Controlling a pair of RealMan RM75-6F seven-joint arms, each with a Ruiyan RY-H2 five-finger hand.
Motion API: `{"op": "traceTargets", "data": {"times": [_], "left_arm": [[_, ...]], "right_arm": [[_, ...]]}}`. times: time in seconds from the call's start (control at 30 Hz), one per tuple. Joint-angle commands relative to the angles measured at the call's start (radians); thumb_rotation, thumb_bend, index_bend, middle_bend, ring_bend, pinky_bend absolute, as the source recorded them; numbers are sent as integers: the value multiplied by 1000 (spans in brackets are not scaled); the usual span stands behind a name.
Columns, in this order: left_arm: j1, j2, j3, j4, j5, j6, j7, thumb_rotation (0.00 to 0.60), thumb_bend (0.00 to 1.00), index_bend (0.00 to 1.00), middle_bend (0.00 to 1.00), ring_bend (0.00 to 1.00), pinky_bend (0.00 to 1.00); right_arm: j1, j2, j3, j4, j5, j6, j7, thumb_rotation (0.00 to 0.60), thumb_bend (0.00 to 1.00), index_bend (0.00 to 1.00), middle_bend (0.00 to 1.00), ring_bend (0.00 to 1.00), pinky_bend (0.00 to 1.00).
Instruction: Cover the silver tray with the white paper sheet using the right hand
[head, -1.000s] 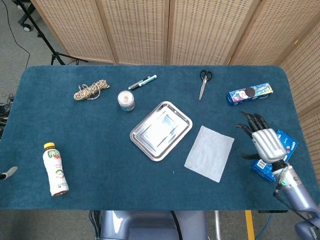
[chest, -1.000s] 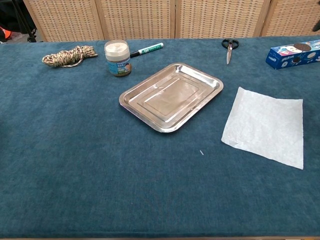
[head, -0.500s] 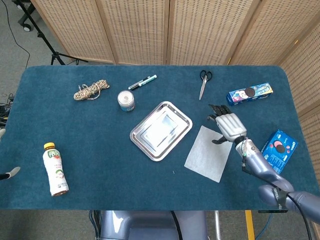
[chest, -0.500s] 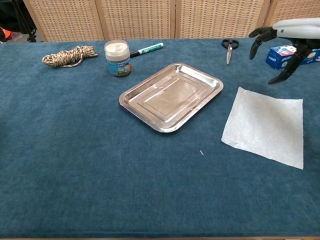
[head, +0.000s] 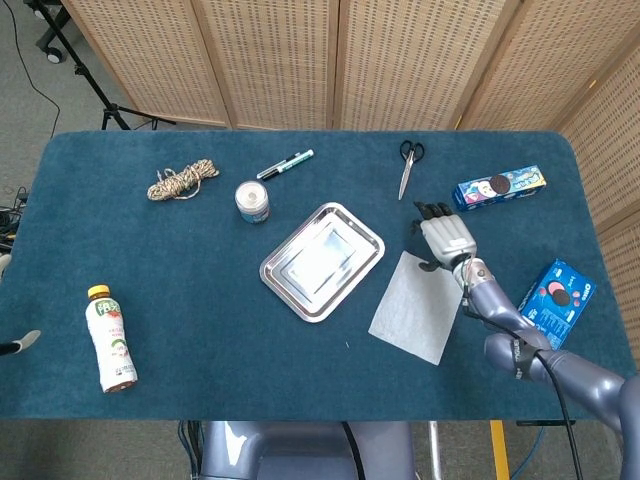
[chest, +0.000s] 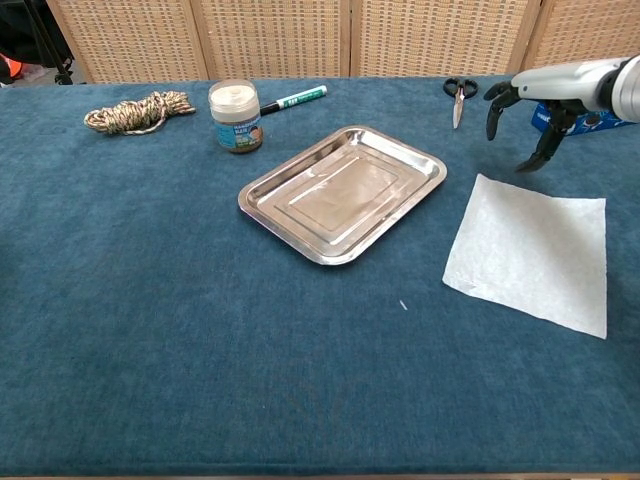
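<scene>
My right hand (chest: 535, 110) hovers, fingers apart and empty, above the white paper sheet's (chest: 532, 250) far edge; next I lower, pinch it, and drag toward the silver tray (chest: 343, 192).

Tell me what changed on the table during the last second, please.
The right hand moved from beside the blue packet toward the far edge of the white paper sheet, fingers apart, holding nothing. The silver tray and sheet stayed put.
</scene>
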Motion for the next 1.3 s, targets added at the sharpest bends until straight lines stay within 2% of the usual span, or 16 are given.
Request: {"op": "traceTargets", "data": {"times": [0.03, 0.53, 0.63, 0.8, 1.1, 1.3], "left_arm": [[-4, -2, -1, 0, -6, -6, 6, 600, 0, 0, 0, 0, 0], [-15, -4, -4, 3, -29, -30, 17, 600, 0, 0, 0, 0, 0], [-15, -3, -5, 4, -30, -29, 12, 600, 0, 0, 0, 0, 0], [-16, -1, -5, 7, -33, -34, 5, 600, 0, 0, 0, 0, 0], [-22, -3, -6, 8, -40, -43, 10, 600, 0, 0, 0, 0, 0], [-22, -3, -6, 8, -43, -43, 10, 600, 0, 0, 0, 0, 0]], "right_arm": [[17, -18, -12, 23, 18, -22, -16, 600, 246, 321, 0, 0, 0], [74, -95, -33, 117, 103, -78, -38, 600, 262, 329, 0, 0, 0], [80, -108, -42, 142, 123, -84, -48, 600, 309, 335, 0, 0, 0], [89, -116, -53, 160, 152, -95, -61, 600, 311, 340, 0, 0, 0], [95, -124, -61, 141, 137, -95, -48, 600, 311, 361, 0, 0, 0], [95, -145, -68, 170, 111, -107, -23, 600, 327, 369, 0, 0, 0]]}}
